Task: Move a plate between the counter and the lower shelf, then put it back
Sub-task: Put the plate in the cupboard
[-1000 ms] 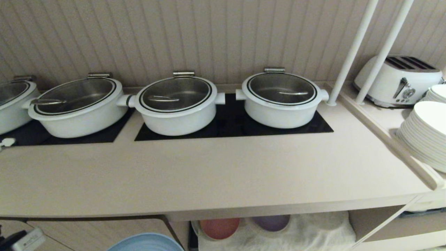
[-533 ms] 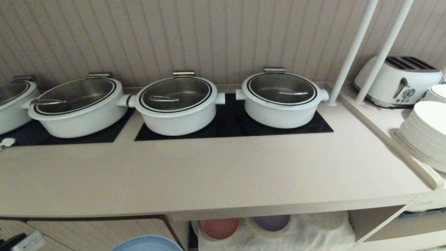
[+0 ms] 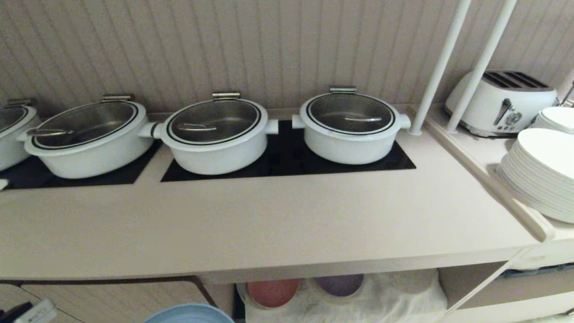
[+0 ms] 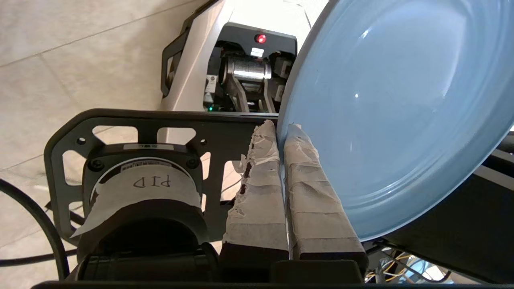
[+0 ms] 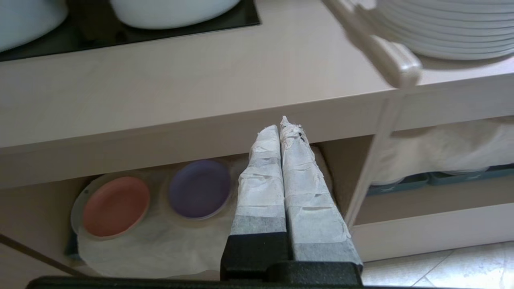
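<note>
Plate [image 4: 393, 120] rim pinched between left gripper [image 4: 281, 130] jaws.

Four white pots with glass lids are sitting in a row along the ribbed wall [image 3: 251, 40]: the leftmost pot [image 3: 11, 130] is cut by the frame edge, the second pot [image 3: 87, 137] is standing beside it, and the third pot [image 3: 215, 134] and fourth pot [image 3: 350, 128] are sharing one black panel [image 3: 287, 157]. Two white poles [image 3: 437, 67] are rising just beside the fourth pot. A white toaster [image 3: 500, 103] is standing past them, with stacked white plates [image 3: 538, 175] sitting nearer. Below, a pink plate [image 5: 116, 206] and a purple plate [image 5: 199, 188] are lying side by side on a rumpled white cloth [image 5: 160, 245]. Grey-blue trays [image 5: 421, 180] are sitting in the neighbouring compartment.
</note>
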You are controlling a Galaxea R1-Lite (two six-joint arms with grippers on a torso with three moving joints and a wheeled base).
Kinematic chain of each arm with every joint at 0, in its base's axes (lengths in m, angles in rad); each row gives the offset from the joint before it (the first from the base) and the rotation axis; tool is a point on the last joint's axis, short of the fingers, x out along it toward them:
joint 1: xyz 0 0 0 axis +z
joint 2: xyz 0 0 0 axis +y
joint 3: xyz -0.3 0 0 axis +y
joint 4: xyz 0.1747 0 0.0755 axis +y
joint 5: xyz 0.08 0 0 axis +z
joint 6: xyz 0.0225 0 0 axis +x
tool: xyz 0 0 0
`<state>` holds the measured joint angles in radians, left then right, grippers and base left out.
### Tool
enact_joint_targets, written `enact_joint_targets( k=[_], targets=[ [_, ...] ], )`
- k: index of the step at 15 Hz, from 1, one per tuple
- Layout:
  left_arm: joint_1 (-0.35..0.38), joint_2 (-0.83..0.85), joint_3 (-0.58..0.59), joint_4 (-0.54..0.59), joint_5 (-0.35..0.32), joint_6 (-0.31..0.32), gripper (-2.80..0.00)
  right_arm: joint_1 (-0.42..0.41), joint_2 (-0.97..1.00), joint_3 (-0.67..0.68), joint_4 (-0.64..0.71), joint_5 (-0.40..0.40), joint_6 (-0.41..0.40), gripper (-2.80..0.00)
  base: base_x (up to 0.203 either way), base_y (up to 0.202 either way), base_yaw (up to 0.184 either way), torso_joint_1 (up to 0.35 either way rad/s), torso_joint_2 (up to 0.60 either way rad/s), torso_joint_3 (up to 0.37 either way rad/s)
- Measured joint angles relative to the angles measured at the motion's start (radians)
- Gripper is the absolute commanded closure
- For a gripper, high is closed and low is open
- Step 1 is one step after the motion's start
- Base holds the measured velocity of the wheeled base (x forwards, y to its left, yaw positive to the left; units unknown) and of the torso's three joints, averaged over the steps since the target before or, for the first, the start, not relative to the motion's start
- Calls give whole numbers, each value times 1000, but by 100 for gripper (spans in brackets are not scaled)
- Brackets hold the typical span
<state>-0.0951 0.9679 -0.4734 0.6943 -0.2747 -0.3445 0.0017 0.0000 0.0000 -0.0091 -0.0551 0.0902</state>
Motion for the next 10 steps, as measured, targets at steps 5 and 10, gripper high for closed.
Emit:
enact_joint_targets(
  k=[5, 10],
  targets=[
    [0, -1, 1, 0, 1, 0, 0, 0, 0, 0, 0, 0, 0, 0, 0, -194, 0, 1, 2, 2],
    [0, -8, 4, 1, 1, 0, 0, 0, 0, 0, 0, 0, 0, 0, 0, -193, 1, 3, 1, 3]
  ],
)
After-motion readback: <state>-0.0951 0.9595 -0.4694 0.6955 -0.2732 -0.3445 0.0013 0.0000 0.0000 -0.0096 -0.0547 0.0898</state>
